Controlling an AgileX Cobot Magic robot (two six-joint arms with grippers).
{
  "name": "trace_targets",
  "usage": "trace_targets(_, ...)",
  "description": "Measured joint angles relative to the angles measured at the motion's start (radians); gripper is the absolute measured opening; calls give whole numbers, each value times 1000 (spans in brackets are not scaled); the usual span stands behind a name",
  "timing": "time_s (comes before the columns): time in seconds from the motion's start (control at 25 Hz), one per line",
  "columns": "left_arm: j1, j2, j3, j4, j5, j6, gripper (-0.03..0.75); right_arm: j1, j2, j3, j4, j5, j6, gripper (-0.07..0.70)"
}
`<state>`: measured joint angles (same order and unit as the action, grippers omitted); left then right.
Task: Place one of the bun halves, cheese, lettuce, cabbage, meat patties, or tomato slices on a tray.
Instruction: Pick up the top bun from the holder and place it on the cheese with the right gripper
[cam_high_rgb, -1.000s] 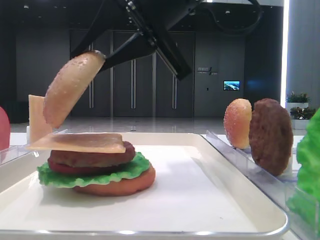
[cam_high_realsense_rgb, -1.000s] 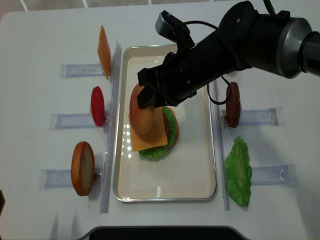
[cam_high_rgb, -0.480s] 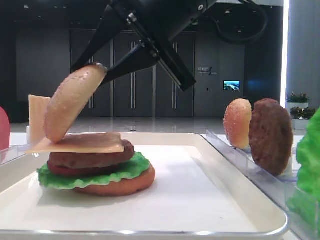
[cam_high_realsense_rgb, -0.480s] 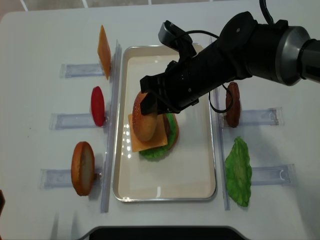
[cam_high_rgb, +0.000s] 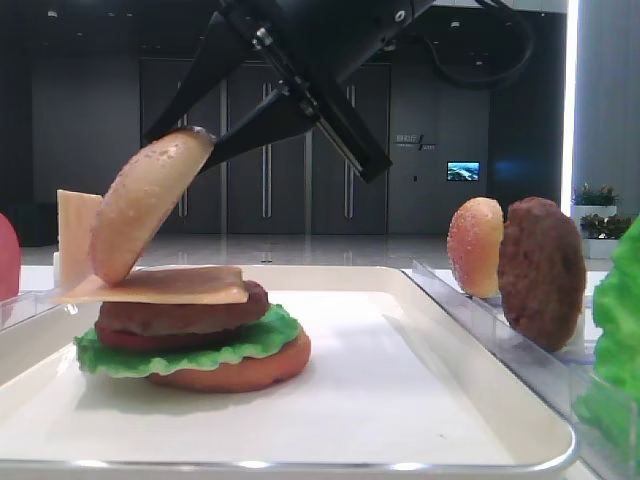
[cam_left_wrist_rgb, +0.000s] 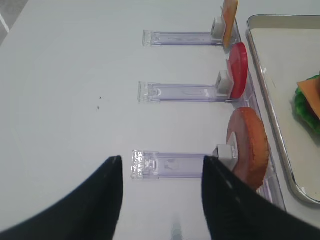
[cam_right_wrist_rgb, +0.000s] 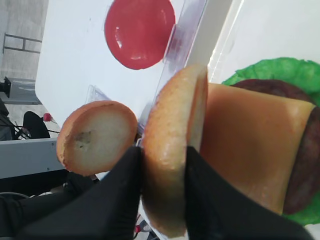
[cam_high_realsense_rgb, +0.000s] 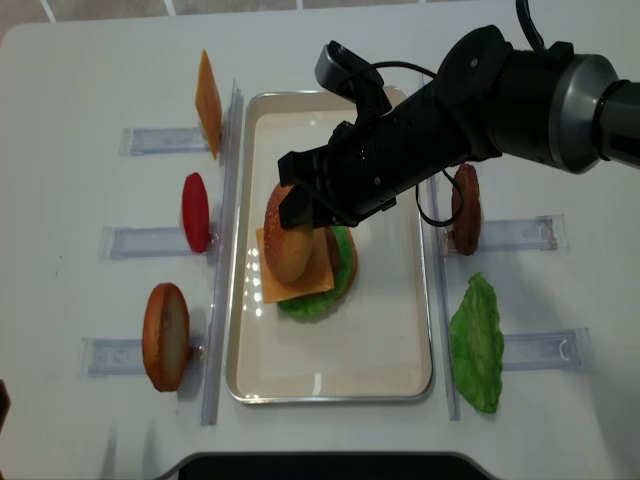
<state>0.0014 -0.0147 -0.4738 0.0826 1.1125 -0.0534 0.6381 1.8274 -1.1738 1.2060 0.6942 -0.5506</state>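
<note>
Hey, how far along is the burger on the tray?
Done: bottom bun, lettuce, patty and cheese are stacked on the tray. In hand: the right tool pinches the top bun, tilted, its lower edge at the cheese. Left: lay it flat and release.

You're looking at a plain white counter (cam_high_realsense_rgb: 80, 120). A large white rectangular tray with a low rim (cam_high_realsense_rgb: 390, 330) lies flat on it near the middle. Clear plastic racks (cam_high_realsense_rgb: 130, 242) lie on the counter to both sides of the tray, three on the left and three on the right (cam_high_realsense_rgb: 530, 235), with long clear rails (cam_high_realsense_rgb: 222, 250) just beside the tray's long edges.
</note>
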Motion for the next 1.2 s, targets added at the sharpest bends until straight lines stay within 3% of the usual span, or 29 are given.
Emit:
trace_targets(0.12, 0, 0, 0, 0, 0, 0, 391, 0, 0, 0, -1, -4, 0, 203)
trace_targets(0.32, 0, 0, 0, 0, 0, 0, 391, 0, 0, 0, -46, -38, -3, 384)
trace_targets(0.44, 0, 0, 0, 0, 0, 0, 391, 0, 0, 0, -91, -44, -3, 452)
trace_targets(0.76, 0, 0, 0, 0, 0, 0, 391, 0, 0, 1, -198, -28, 20, 477)
trace_targets(1.04, 0, 0, 0, 0, 0, 0, 391, 0, 0, 1, -409, -24, 165, 477)
trace_targets(1.2, 0, 0, 0, 0, 0, 0, 391, 0, 0, 1, -454, -22, 191, 477)
